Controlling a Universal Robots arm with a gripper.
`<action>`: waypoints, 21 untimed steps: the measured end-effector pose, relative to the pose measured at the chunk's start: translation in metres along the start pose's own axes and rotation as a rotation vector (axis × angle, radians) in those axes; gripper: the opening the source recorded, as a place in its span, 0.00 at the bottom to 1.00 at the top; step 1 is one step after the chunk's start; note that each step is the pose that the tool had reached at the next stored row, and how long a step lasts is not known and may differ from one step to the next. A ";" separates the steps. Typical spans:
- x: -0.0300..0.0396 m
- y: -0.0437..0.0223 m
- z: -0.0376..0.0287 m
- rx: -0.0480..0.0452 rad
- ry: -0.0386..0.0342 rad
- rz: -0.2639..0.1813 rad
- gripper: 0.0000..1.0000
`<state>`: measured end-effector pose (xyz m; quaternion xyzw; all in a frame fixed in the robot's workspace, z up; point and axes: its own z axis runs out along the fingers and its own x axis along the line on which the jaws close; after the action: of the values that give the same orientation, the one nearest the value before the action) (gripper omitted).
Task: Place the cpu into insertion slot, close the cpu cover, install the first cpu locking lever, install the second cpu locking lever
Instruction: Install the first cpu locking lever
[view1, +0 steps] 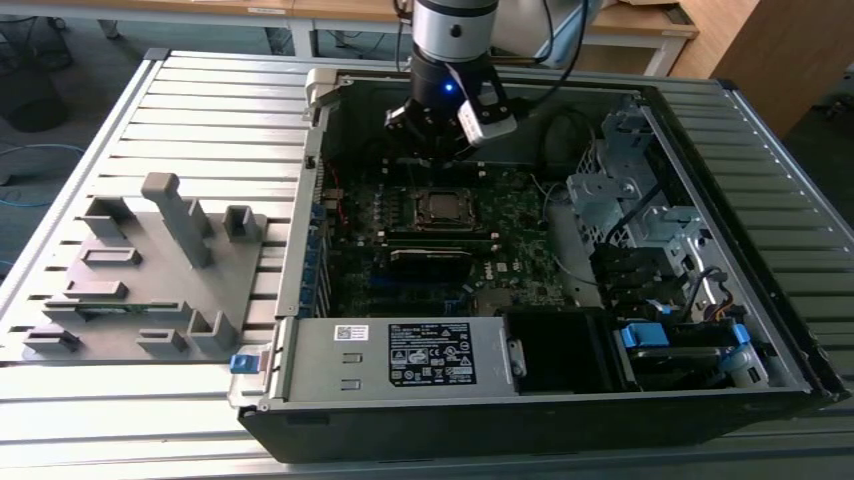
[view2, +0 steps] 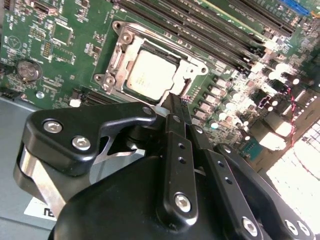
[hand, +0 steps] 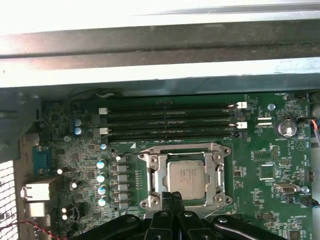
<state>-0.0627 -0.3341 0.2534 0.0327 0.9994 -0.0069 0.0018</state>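
The cpu (hand: 186, 176) (view2: 150, 75), a silver-grey square chip, sits in the insertion slot (view1: 441, 208) on the dark green motherboard (hand: 270, 200). The cpu cover (hand: 154, 172) (view2: 119, 59), a silver frame, lies flat around the chip. The locking levers cannot be made out for certain. My gripper (hand: 172, 197) (view2: 171, 102) hovers just beside one edge of the socket with its black fingers pressed together and nothing between them. In the exterior view my gripper (view1: 430, 150) hangs inside the open case, above and slightly behind the socket.
Black memory slots (hand: 170, 122) run along one side of the socket. The case wall (hand: 160, 50) stands close beyond them. A power supply (view1: 400, 355) and a drive cage (view1: 627, 200) fill the case's near and right parts. A grey fixture tray (view1: 147, 270) lies outside on the exterior view's left.
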 end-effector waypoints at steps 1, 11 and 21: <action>0.0017 -0.0001 0.0000 0.0000 0.0000 0.000 0.10; 0.0135 -0.0008 0.0003 0.0001 0.0000 0.000 0.10; 0.0136 -0.0009 -0.0083 -0.0001 0.0000 0.000 0.10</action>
<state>-0.0763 -0.3340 0.2617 0.0328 0.9994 -0.0068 0.0018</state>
